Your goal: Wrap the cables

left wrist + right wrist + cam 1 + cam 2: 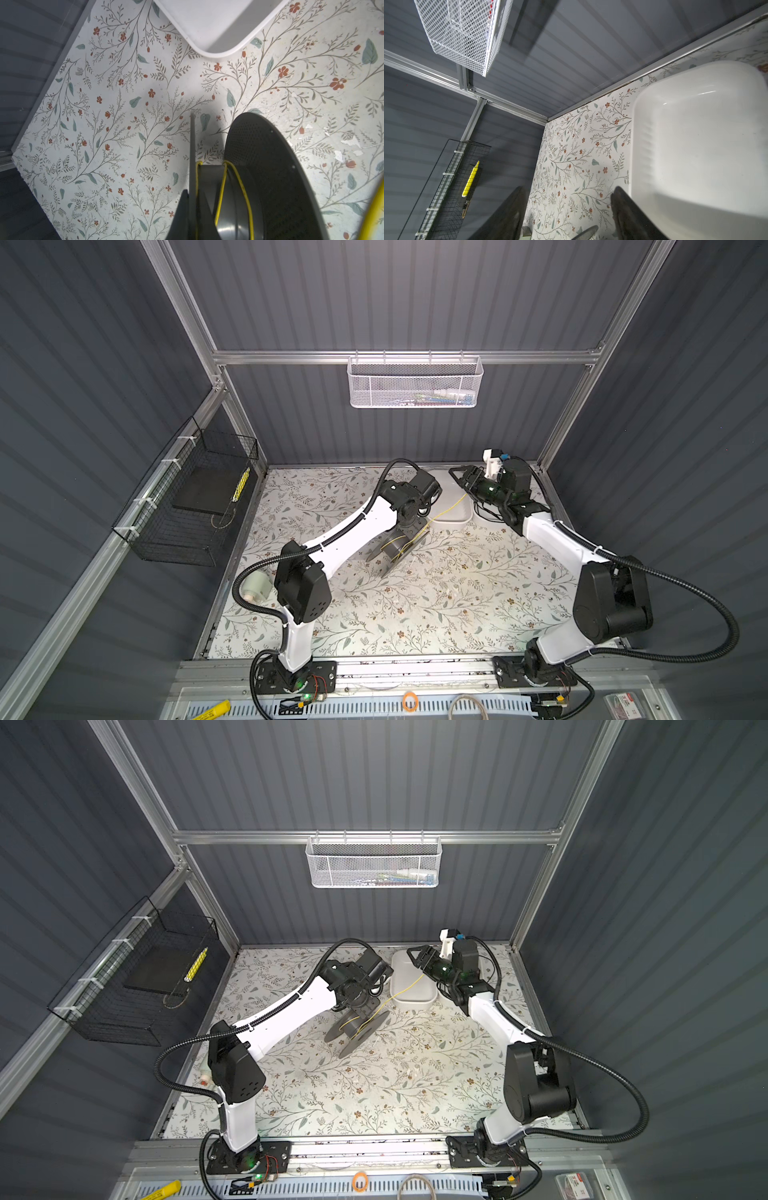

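A dark grey spool stands on its edge on the flowered table. The yellow cable loops a few times round the spool's hub. Its free length runs out over the white tray toward the right arm. My left gripper is shut on the spool's thin flange, one finger on each side. In both top views the left wrist hides these fingers. My right gripper hangs open above the tray's far end. Nothing is between its fingers, and the cable does not show in the right wrist view.
The white tray sits at the back of the table. A white mesh basket hangs on the back wall. A black wire basket with a yellow marker hangs on the left wall. A pale roll lies by the left arm's elbow.
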{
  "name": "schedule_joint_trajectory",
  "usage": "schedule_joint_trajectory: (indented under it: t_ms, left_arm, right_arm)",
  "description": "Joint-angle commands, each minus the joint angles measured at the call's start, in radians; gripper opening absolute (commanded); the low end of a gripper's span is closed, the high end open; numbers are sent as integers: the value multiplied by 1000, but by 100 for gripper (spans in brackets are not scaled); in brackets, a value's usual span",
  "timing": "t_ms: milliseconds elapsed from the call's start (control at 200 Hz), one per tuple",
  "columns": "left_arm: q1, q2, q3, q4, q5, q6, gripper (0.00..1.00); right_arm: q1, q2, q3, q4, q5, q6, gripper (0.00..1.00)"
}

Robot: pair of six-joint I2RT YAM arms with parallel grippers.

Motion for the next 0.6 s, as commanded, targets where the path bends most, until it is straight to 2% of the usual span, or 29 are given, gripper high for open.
schedule_joint_trajectory:
  t_ms: [0,160,355,595]
  left_arm:
    - [11,-15,43,-31,50,13,0]
    - [17,-6,44,-42,42,19,0]
    - [32,20,67,-65,-1,30,0]
    - [38,127,217,-149,2,32,0]
  right_arm:
    - [-55,6,-42,-18,-45,39,70]
    - [-97,38,-32,-34,-103,29,74]
    - [-147,-3,-69,-14,-123,30,77]
    - [-158,-74,-40,-97,-131,-20,80]
